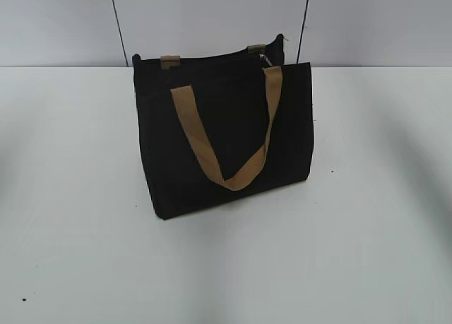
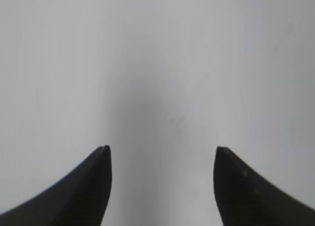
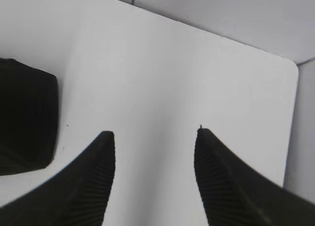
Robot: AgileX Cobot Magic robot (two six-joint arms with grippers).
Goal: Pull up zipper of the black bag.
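Observation:
The black bag (image 1: 226, 133) stands upright on the white table, a little behind the middle of the exterior view. One tan strap handle (image 1: 229, 130) hangs down its front. The zipper (image 1: 212, 61) runs along the top edge, with a small silver pull (image 1: 263, 56) near the right end. Neither arm shows in the exterior view. My left gripper (image 2: 162, 149) is open and empty over bare table. My right gripper (image 3: 155, 133) is open and empty, with a corner of the black bag (image 3: 24, 117) to its left, apart from it.
The white table (image 1: 353, 232) stretches around the bag on all sides. A pale wall with dark seams (image 1: 118, 24) rises behind. The right wrist view shows the table's rounded far corner (image 3: 290, 66).

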